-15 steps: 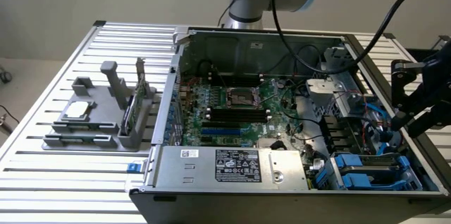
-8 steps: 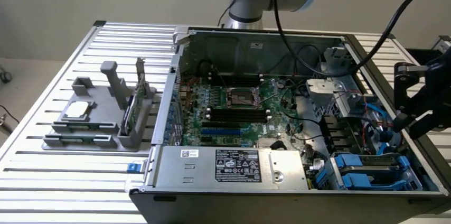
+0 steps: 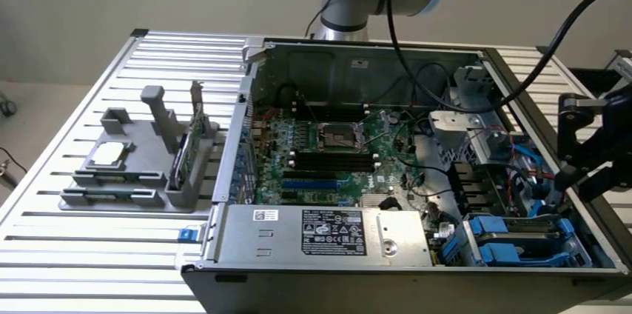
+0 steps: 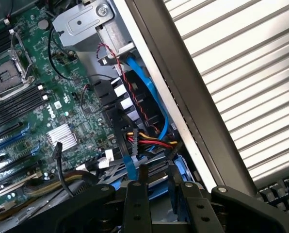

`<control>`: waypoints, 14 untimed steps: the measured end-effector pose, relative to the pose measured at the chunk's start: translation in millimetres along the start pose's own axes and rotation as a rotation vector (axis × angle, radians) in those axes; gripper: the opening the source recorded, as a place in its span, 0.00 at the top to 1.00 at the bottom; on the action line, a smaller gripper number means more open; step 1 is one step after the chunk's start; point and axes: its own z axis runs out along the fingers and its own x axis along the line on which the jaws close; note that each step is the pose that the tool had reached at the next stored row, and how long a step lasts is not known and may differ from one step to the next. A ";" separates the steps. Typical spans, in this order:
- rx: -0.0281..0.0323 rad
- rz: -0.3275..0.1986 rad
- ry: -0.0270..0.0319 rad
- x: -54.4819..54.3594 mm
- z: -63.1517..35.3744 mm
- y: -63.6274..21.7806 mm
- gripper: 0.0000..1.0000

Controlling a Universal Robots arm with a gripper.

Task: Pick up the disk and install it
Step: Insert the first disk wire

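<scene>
1. The end effector (image 4: 157, 177) hangs over the drive-bay corner of the open computer case (image 3: 296, 292). I cannot tell whether it is clamped on anything.
2. The disk (image 3: 519, 232) sits directly beneath it, in the bay.
3. The disk is probably dense, rigid and shock-sensitive. It is best held by the blue bracket's long edges.

Blue-framed silver disk (image 4: 159, 214), green motherboard (image 3: 326, 152)

Cables (image 4: 149, 141) crowd bay corner beside case wall (image 4: 183, 92), near disk (image 4: 156, 217) below jaws; open room over motherboard (image 4: 72, 121)
</scene>
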 end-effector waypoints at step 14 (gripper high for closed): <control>-0.0084 0.173 -0.0116 -1.8 11.3 -3.1 0.69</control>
